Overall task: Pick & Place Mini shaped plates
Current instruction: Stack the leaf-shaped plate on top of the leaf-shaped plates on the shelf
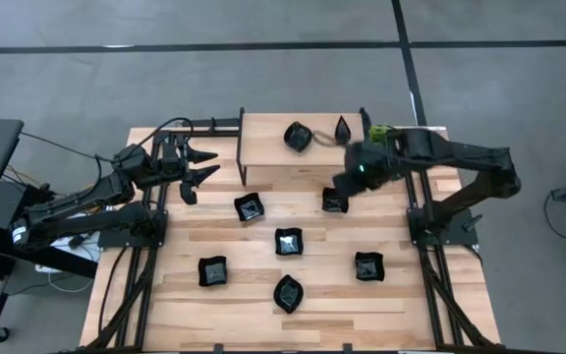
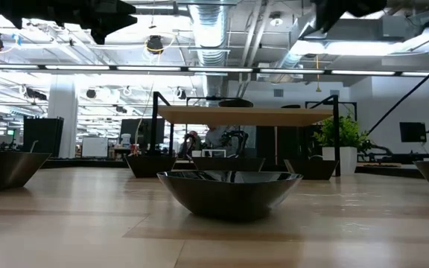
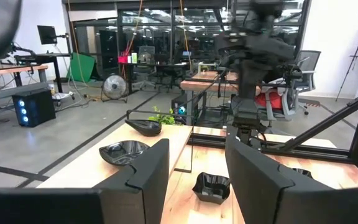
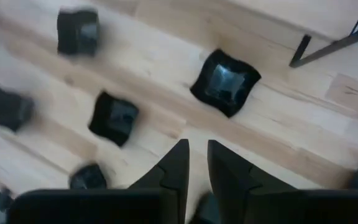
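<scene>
The right end effector (image 4: 196, 163), its dark fingers nearly pressed together and pinching nothing, hovers beside a glossy black rounded-square plate (image 1: 335, 201) on the wooden bench (image 1: 411, 295) before the raised shelf (image 1: 263, 147).

The high view looks straight down on the whole wooden surface (image 1: 263, 285) and both arms. The low view sits at surface height, close behind one black dish (image 2: 229, 192), facing the raised shelf (image 2: 244, 115). The left wrist view looks level across that shelf; the right wrist view looks down on dishes.
</scene>
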You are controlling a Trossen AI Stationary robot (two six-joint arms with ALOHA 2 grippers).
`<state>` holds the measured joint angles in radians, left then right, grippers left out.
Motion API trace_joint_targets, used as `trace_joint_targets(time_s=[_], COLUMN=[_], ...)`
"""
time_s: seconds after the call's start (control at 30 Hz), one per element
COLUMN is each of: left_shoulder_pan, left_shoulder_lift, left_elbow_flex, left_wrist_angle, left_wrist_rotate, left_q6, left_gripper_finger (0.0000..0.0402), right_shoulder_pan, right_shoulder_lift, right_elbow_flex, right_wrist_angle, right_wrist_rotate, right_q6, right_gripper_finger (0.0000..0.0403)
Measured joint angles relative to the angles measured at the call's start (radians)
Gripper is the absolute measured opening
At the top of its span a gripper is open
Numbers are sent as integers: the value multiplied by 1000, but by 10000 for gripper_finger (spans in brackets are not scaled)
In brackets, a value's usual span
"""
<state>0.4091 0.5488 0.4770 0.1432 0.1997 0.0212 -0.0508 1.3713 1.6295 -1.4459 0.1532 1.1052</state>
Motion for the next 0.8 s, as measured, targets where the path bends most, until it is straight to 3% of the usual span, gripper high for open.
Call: trace_joint_targets(time_s=[0.33, 0.63, 0.8], left_shoulder_pan=[0, -12, -17], left_shoulder_lift=[1, 1, 1], left_elbow_flex=[0, 0, 0], left_wrist_angle=[0, 0, -3], left_wrist_rotate=[0, 0, 8], left_q6=[-43, -225, -268], left_gripper_finger=[159, 159, 159], right_shoulder_pan=[296, 458, 502], right_shoulder_lift=[12, 186, 296], right_elbow_flex=[0, 0, -2], right_wrist_angle=[-10, 156, 184], right_wrist_rotate=[136, 57, 5], right_q6=[-4, -161, -159], right_gripper_finger=[54, 54, 54])
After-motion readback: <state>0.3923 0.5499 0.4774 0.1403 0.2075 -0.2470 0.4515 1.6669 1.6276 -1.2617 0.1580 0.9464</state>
